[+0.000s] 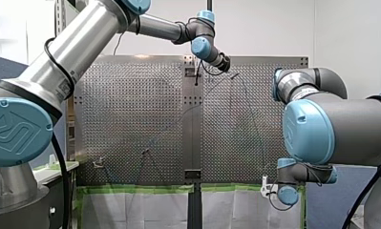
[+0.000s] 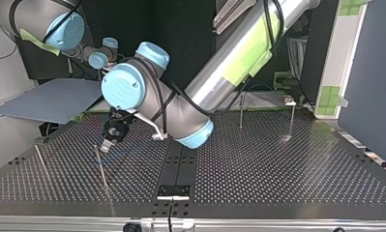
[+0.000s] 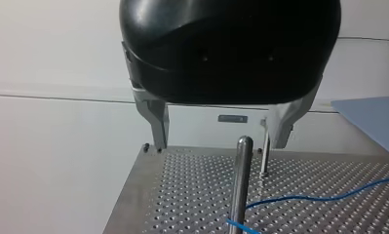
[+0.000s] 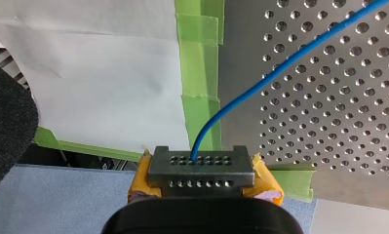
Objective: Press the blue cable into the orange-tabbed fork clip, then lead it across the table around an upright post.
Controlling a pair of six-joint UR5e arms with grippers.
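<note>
The blue cable (image 4: 280, 63) runs over the perforated table (image 4: 338, 126) and ends between the yellow pads (image 4: 265, 178) of my right gripper (image 4: 201, 158), which is shut on it at the table's edge. My left gripper (image 3: 220, 145) hangs open above the far part of the table, its metal fingers (image 3: 159, 127) spread wide. An upright post (image 3: 241, 185) stands just ahead of and below the gap, and the blue cable (image 3: 323, 197) passes behind that post. In the top view my left gripper (image 2: 106, 145) hovers close to a post (image 2: 102, 169).
More upright posts (image 2: 241, 111) stand on the plate, one at the top view's left (image 2: 42, 162). A small clip (image 2: 289, 100) sits on a post at the far right there. Green tape (image 4: 198, 73) and white paper line the table's edge beside my right gripper.
</note>
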